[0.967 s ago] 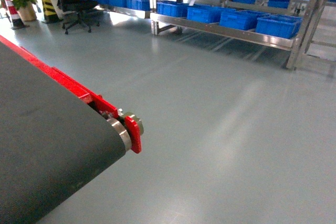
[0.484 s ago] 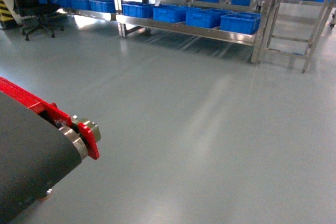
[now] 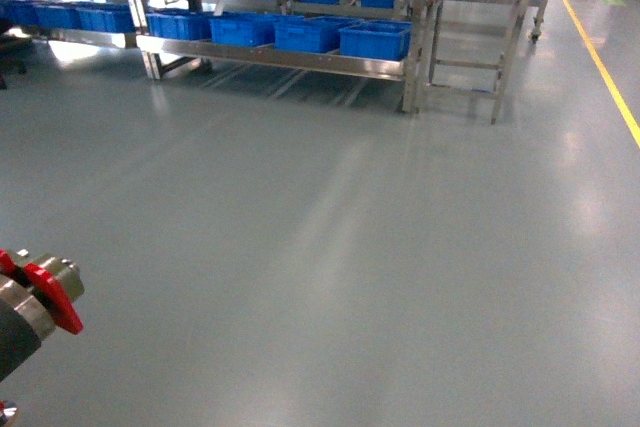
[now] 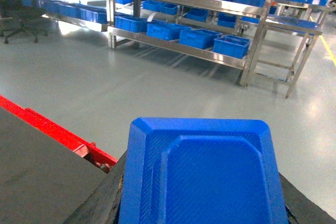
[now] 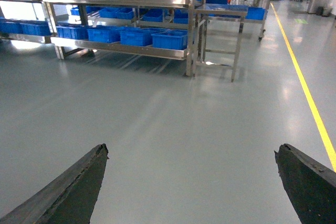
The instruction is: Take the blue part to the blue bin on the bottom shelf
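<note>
The blue part (image 4: 202, 174) is seen at the bottom centre of the left wrist view, filling the space between the dark fingers of the left gripper (image 4: 202, 203), which is pinched on it from either side. It is a shallow tray-like piece with bevelled corners, and it is carried above the grey floor (image 3: 350, 247) rather than set down anywhere.

The right gripper (image 5: 191, 187) is spread wide, with only its two dark fingertips shown at the lower corners of the right wrist view and nothing held between them.

The bottom shelf (image 3: 280, 59) is found in the upper left of the head view, well apart from the robot, with a row of blue bins (image 3: 375, 39) lined along it. The end of a conveyor belt (image 3: 30, 307) with a red bracket is shown at the lower left edge of the head view.

The pickup is judged to be done. The approach across the open floor to the rack, the reach down to the low level and the release of the part into a bin are judged to be left.
</note>
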You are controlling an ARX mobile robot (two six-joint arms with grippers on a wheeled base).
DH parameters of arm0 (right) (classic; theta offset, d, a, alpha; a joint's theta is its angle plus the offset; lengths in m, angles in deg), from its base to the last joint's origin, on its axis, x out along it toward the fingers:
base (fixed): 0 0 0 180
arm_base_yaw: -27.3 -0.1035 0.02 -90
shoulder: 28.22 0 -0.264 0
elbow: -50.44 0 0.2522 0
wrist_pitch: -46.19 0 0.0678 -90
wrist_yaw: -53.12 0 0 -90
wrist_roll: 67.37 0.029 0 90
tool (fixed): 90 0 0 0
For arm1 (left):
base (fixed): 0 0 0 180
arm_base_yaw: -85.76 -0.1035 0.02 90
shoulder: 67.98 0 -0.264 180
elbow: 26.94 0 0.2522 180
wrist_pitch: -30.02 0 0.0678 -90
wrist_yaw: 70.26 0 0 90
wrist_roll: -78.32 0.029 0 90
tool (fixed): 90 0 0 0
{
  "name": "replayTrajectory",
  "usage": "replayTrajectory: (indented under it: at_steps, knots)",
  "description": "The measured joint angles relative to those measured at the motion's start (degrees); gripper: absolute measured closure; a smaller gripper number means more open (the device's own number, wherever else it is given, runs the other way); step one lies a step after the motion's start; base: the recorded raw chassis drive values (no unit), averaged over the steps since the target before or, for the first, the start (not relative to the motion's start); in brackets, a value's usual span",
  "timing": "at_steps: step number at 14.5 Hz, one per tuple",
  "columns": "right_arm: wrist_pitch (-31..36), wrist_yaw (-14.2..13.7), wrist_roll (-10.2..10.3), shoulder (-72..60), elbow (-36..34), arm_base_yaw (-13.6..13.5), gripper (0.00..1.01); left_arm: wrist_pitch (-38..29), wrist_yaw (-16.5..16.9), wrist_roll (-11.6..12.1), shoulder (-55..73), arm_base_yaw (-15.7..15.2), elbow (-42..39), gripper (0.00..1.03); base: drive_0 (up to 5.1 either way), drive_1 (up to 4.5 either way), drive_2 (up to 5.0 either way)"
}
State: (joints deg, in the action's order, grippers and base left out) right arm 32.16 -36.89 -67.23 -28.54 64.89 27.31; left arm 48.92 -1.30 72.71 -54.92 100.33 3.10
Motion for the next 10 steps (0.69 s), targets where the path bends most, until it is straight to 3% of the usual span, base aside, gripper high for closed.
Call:
replayTrajectory:
  at_steps: [10]
  knots:
    - [0.0, 0.0, 0.0, 0.0, 0.0, 0.0, 0.03, 0.0, 0.0, 0.0, 0.0, 0.0, 0.0, 0.60, -1.6, -1.60, -1.6]
